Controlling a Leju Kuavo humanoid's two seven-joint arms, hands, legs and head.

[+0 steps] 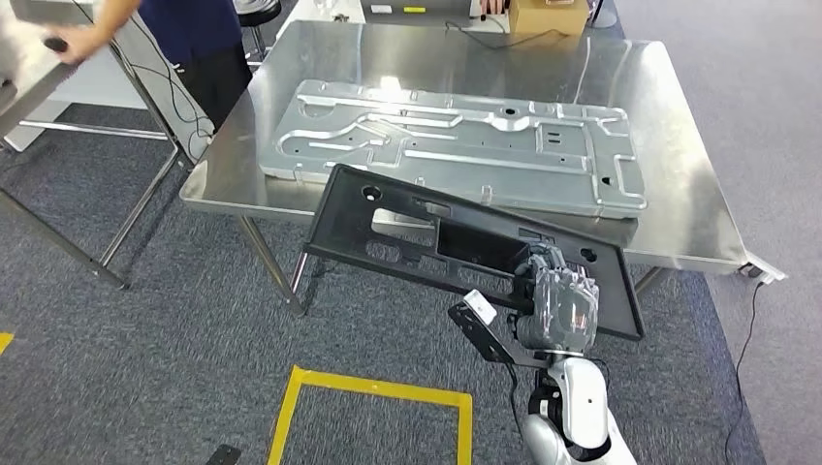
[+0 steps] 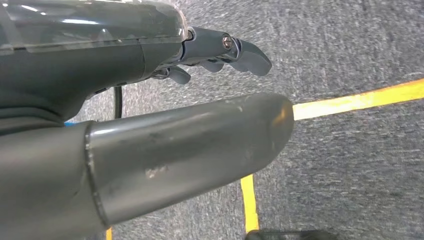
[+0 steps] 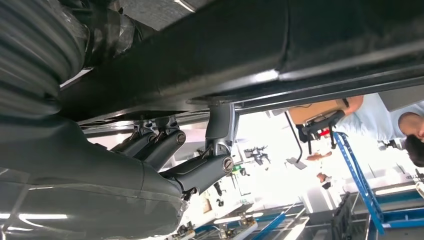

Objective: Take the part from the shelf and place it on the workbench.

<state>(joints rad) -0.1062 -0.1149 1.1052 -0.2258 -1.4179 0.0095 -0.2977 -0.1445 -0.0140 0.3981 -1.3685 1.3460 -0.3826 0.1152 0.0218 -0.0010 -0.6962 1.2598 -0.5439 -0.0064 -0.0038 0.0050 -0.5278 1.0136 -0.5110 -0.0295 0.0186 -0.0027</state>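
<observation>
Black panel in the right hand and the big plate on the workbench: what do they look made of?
Black panel: probably moulded plastic, matte, with cut-outs and no glare. Plate: looks like pressed sheet metal, silvery, with raised ribs and bright reflections. Workbench: likely brushed stainless steel.

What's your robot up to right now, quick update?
Right hand holds the black panel over the workbench edge, not yet down. Left hand empty, hanging over carpet. Large silver plate already lies on the bench.

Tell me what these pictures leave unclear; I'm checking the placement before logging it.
- Right hand, head view: fingers hidden behind the black part.
- Workbench near edge: covered by the part, so contact is unclear.
- Left hand, left wrist view: over blurred carpet.
</observation>
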